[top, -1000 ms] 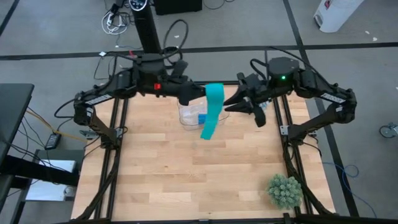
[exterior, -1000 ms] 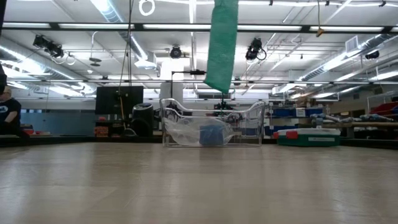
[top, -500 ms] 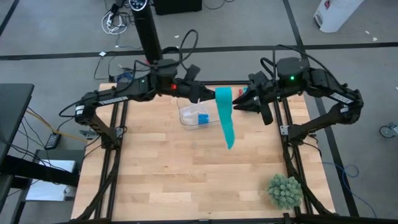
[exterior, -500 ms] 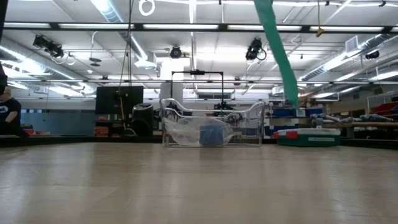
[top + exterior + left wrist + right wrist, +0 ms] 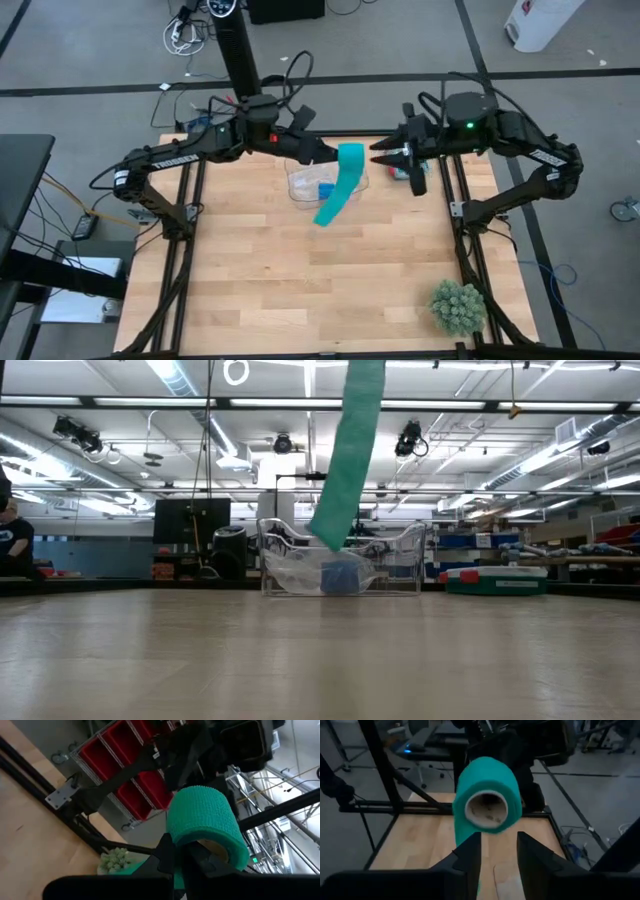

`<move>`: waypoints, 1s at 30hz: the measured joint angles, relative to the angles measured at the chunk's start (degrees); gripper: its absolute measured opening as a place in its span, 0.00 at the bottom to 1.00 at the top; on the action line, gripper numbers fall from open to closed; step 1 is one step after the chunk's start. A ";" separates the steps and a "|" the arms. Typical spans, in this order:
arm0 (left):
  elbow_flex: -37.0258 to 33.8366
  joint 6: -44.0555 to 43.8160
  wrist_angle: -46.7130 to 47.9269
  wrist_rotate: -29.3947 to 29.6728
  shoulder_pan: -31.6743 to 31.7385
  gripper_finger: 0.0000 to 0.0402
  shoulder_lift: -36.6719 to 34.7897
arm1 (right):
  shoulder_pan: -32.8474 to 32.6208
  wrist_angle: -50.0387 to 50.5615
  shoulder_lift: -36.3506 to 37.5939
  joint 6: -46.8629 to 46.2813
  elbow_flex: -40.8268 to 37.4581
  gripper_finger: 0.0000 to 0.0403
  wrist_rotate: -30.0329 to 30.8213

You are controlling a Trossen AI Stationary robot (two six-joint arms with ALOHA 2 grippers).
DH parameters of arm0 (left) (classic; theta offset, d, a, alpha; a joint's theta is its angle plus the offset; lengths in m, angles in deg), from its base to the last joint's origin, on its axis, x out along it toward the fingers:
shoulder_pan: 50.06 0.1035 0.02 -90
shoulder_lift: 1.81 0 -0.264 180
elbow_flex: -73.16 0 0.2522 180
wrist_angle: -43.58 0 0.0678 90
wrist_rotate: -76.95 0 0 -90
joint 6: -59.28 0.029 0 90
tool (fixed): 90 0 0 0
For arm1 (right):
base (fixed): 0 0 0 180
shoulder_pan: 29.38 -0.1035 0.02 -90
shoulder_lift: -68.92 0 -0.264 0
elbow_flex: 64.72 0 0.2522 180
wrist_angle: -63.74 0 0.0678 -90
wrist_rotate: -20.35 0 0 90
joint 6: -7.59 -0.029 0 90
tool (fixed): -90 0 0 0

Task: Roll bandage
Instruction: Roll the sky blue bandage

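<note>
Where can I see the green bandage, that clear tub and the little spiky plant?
bandage [image 5: 337, 190]: high view, middle of its hanging strip.
clear tub [image 5: 405, 560]: low view, its right wall.
spiky plant [image 5: 458, 306]: high view, its centre.

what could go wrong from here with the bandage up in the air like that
1. The left gripper holds the bandage by the rim of its roll only; a slip may drop it.
2. The loose tail hangs free and slanted above the clear bin; it might snag on the rim.
3. The right gripper is open just short of the roll's cardboard core; closing off-centre could crush or push the roll away.
</note>
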 joint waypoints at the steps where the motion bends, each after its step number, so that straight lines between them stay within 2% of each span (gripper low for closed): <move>1: 0.00 -0.48 0.09 0.01 0.00 0.04 0.00 | -0.02 -0.20 -0.42 0.42 -0.02 0.31 0.67; 7: 0.09 -1.53 -0.10 0.63 0.04 0.04 -0.48 | -0.02 -3.69 -0.82 1.69 -0.04 0.43 5.31; 15: 0.09 -1.31 -0.04 0.69 0.00 0.04 -0.66 | -0.02 -4.50 -0.02 1.74 -0.02 0.52 5.70; 24: 0.09 -1.25 0.12 0.83 0.00 0.04 -0.66 | 0.00 -8.66 -2.43 4.39 -0.02 0.55 3.84; 30: 0.11 -1.11 1.64 0.54 -0.02 0.04 -0.74 | 0.00 -10.72 -4.07 6.51 0.00 0.50 1.75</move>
